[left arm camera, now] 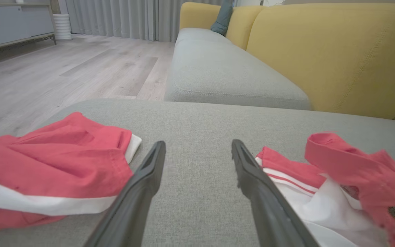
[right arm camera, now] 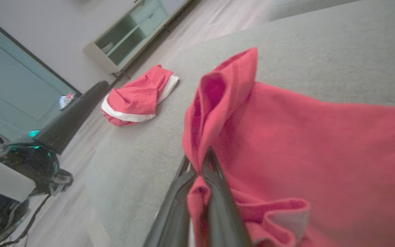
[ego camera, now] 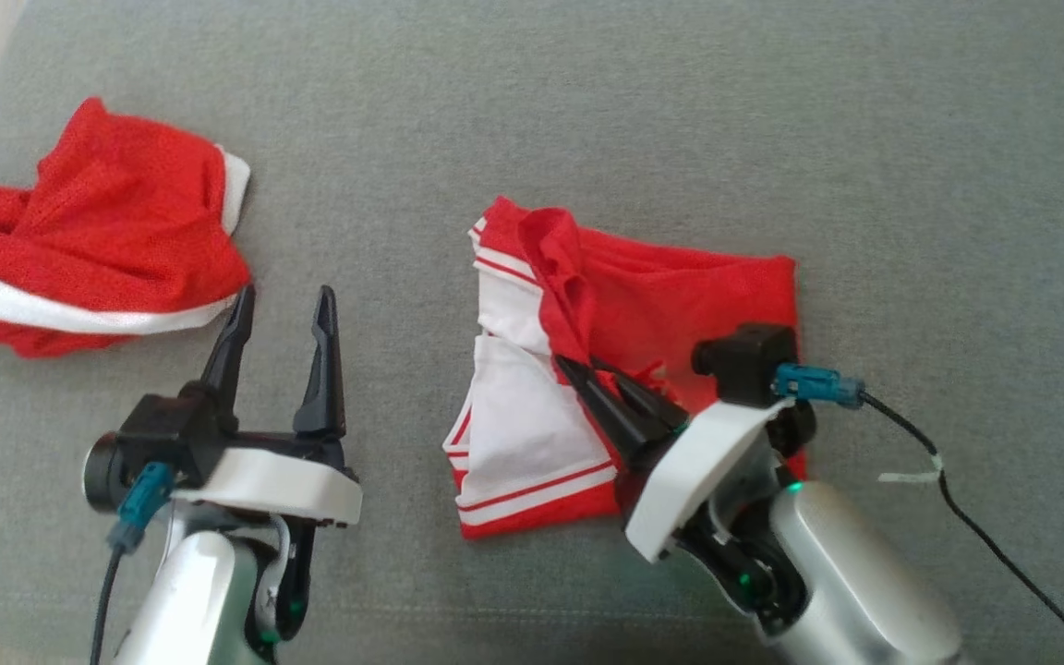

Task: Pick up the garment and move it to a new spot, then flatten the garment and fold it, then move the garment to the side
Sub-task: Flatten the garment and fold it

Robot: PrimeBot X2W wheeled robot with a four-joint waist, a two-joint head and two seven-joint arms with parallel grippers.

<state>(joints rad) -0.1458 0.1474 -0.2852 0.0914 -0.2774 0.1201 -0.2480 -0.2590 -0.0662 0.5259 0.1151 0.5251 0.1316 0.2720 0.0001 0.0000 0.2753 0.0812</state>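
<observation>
Right tool [ego camera: 576, 368] is pinched shut on a raised red fold of the garment [ego camera: 680, 286], which lies on the grey cushion [ego camera: 587, 111]. Left tool [ego camera: 284, 296] stands wide, between it and a second red garment [ego camera: 98, 231].

Red garment [ego camera: 680, 296] with white, red-striped panels; second garment [ego camera: 98, 231] red, white-banded; grey cushion [ego camera: 587, 111]

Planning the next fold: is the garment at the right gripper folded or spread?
Partly folded: the garment lies doubled, one red flap pinched in the shut right gripper.
</observation>
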